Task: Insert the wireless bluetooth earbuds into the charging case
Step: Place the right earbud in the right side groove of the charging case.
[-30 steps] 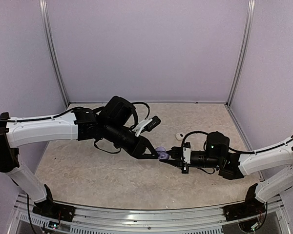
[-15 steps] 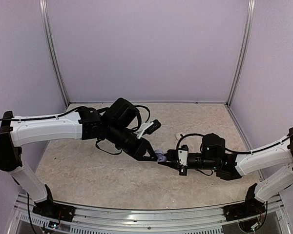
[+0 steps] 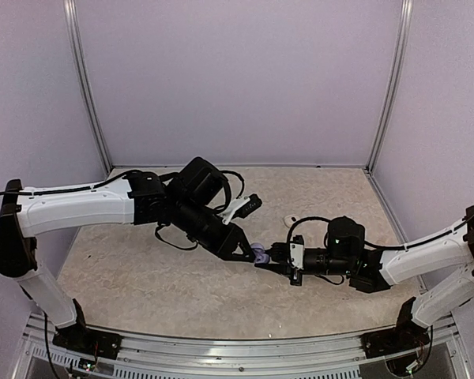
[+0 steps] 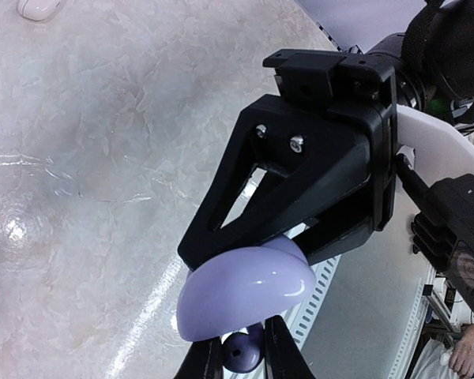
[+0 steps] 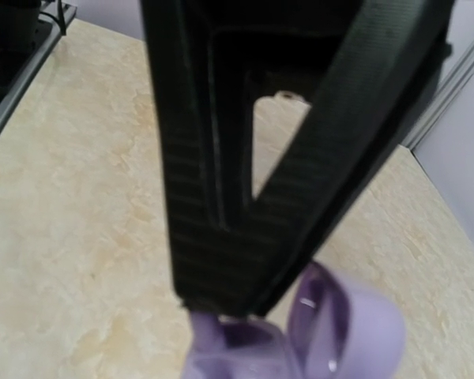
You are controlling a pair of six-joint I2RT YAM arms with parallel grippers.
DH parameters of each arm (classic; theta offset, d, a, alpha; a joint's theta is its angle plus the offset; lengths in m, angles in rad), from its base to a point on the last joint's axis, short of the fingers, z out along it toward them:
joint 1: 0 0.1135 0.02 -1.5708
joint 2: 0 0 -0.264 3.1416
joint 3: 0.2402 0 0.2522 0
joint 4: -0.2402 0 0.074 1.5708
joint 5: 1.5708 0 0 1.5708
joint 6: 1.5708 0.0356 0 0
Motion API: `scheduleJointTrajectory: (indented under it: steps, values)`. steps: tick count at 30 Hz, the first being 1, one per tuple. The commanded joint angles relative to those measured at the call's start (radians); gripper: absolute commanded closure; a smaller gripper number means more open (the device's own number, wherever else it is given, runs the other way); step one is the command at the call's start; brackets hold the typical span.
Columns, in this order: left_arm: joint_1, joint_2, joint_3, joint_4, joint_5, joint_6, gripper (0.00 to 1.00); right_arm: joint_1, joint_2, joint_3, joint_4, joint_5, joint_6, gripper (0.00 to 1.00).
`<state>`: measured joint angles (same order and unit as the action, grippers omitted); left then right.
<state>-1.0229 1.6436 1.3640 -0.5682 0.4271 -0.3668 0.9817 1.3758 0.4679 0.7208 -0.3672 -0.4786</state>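
Lilac-purple, tiny, and only one in sight: a single earbud [image 4: 241, 351], pinched between the two fingertips [image 4: 283, 357] of the left gripper [image 4: 240, 368], at the bottom edge of the left wrist view. Just under the one lilac charging case [image 4: 245, 290], close against its glossy domed shell; touching or not, cannot tell. Case lid hinged open in the right wrist view, body clamped between the two black triangular fingers of the right gripper [image 4: 257, 245]. Both grippers closed on something: left on the earbud, right on the case. Tip to tip over the middle of the table [image 3: 142, 276], two arms reaching in, one from each side. Farther back, near the right arm's cable, one small white rounded object [image 3: 291, 220] lying alone on the marbled surface, well apart from the case; too small to say whether bud or case. Pale lilac walls on three sides.
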Motion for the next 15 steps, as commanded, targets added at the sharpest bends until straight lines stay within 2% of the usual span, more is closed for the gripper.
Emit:
scheduleJointTrajectory:
  steps: [1, 7, 15]
  values:
    - [0.0, 0.048, 0.033, 0.015, -0.042, -0.001, 0.85, 0.026, -0.006, 0.009, 0.128, -0.112, 0.017, 0.98]
    - [0.001, 0.057, 0.044, 0.01, -0.055, -0.002, 0.82, 0.026, 0.006, 0.008, 0.153, -0.134, 0.042, 0.98]
    - [0.0, 0.043, 0.043, 0.01, -0.076, 0.0, 0.73, 0.026, 0.001, 0.0, 0.168, -0.123, 0.059, 0.98]
